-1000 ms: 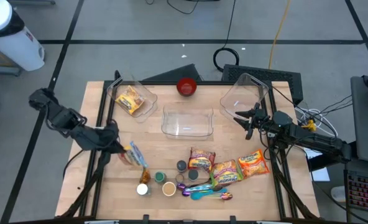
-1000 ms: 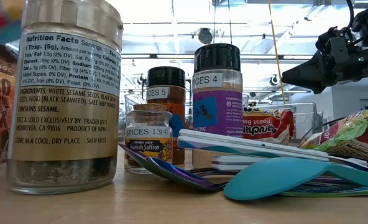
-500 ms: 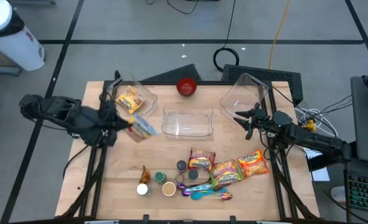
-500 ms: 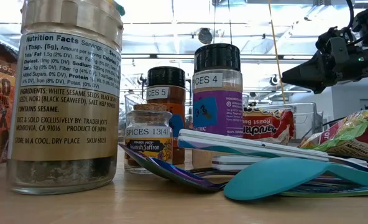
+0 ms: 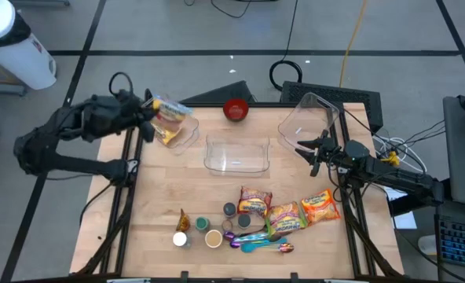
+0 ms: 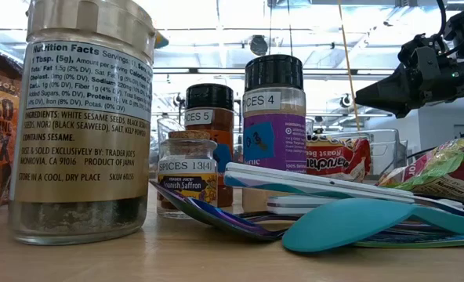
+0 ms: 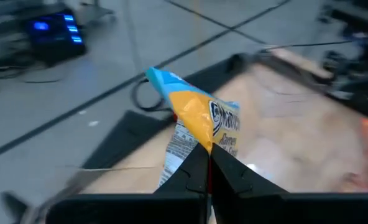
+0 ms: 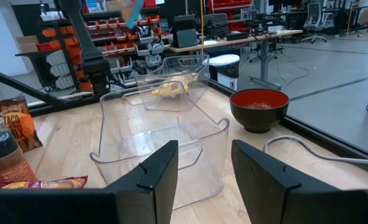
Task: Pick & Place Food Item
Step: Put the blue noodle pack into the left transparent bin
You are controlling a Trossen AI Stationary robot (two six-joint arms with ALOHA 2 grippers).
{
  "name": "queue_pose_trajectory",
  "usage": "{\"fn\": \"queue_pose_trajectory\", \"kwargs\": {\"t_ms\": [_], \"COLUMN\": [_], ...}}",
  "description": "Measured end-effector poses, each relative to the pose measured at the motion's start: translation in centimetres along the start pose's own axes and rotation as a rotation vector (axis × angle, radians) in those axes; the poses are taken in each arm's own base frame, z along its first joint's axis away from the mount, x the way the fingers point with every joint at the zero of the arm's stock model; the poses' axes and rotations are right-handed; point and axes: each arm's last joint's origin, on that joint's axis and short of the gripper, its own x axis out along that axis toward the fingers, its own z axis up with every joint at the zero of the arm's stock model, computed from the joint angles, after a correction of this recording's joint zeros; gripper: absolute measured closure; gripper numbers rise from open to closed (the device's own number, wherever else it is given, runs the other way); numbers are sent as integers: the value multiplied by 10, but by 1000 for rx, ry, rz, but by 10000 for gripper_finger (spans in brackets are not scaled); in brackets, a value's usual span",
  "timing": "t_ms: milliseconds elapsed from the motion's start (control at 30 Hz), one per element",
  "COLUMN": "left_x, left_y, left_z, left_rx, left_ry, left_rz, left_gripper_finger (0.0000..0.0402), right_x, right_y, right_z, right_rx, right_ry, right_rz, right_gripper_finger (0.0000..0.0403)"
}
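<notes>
over the back-left corner of the table [image 5: 138, 196], the left gripper [image 7: 209, 163] holds a snack packet [image 7: 199, 134] above the clear bin [image 5: 187, 132] that stands there. the packet is a crinkled foil bag, blue at its upper end, orange-yellow across the middle with dark lettering, and white with fine print on its back. in the left wrist view the two dark fingers [image 7: 190, 174] are pressed fully together on the bag's lower edge, so the bag stands up and away from the fingertips, tilted. from above, the packet [image 5: 168, 108] hangs just beyond the gripper [image 5: 148, 106], over the bin's far rim; another yellow packet [image 5: 166, 134] already lies inside that bin.

a second ago the left gripper was well above the left part of the table with the same bag; half a second ago it was midway, beside the bin; now it is raised at the back edge.

the right gripper [image 5: 307, 151] waits at the right side near the clear bin [image 5: 307, 118] there, fingers [image 8: 156, 171] partly apart and holding nothing, as before.
</notes>
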Motion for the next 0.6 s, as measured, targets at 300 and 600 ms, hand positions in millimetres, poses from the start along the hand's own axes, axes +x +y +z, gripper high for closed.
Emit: {"fn": "queue_pose_trajectory", "kwargs": {"t_ms": [300,600], "left_x": [49,101], "left_y": [20,51], "left_z": [9,-1], "left_rx": [41,24], "left_ry": [131,354], "left_rz": [193,264], "left_gripper_finger": [397,397], "right_x": [0,0], "right_y": [0,0], "right_z": [0,0], "right_rx": [0,0], "right_ry": [0,0], "right_rz": [0,0], "right_gripper_finger": [261,261]}}
